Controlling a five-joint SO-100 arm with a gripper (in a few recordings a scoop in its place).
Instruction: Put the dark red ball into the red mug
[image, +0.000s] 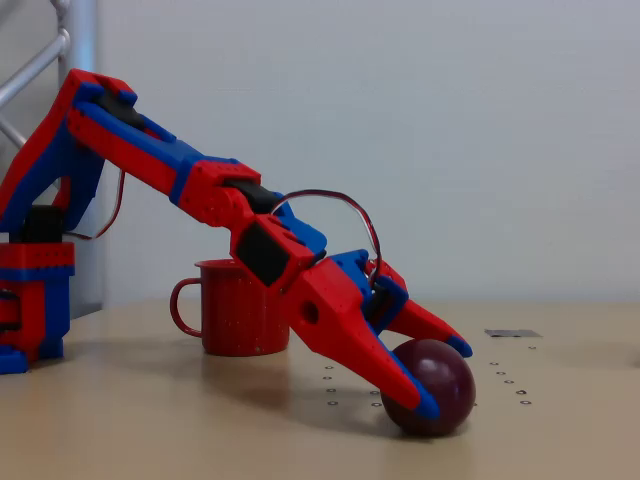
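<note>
- Nearest to you, the dark red ball (436, 385) sits on the table (150, 430), with the gripper (440, 378) down around it: one finger crosses its front left, the other reaches over its top.
- Your fingers look spread about the ball, but whether they press it yet is hard to tell from this side.
- Closing off-centre could squirt the glossy ball out and send it rolling (nothing on the table would stop it).
- Further back, the red mug (240, 308) stands upright, handle to the left, its right side hidden behind the arm.
- Lifting carelessly, your arm could clip the mug; its opening isn't visible either.
</note>
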